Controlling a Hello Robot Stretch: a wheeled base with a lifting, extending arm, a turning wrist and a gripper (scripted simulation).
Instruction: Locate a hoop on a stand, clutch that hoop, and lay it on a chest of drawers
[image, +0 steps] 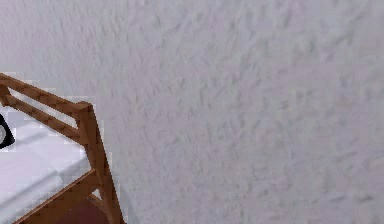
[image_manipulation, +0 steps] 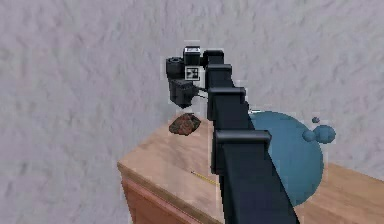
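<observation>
In the arm side view my arm (image_manipulation: 240, 150) reaches out over a wooden cabinet top (image_manipulation: 165, 165). The gripper (image_manipulation: 181, 92) hangs at its far end against the pale wall. Just below it a small brown ring-like blob (image_manipulation: 185, 124) lies on the far edge of the wooden top. I cannot tell whether the gripper holds anything, nor whether it touches the blob.
A large round blue object (image_manipulation: 295, 150) with small blue balls (image_manipulation: 318, 124) beside it stands on the wooden top right of the arm. In the forward view a wooden bed frame (image: 90, 150) with a white mattress (image: 35, 160) sits at the lower left before a textured pale wall (image: 250, 100).
</observation>
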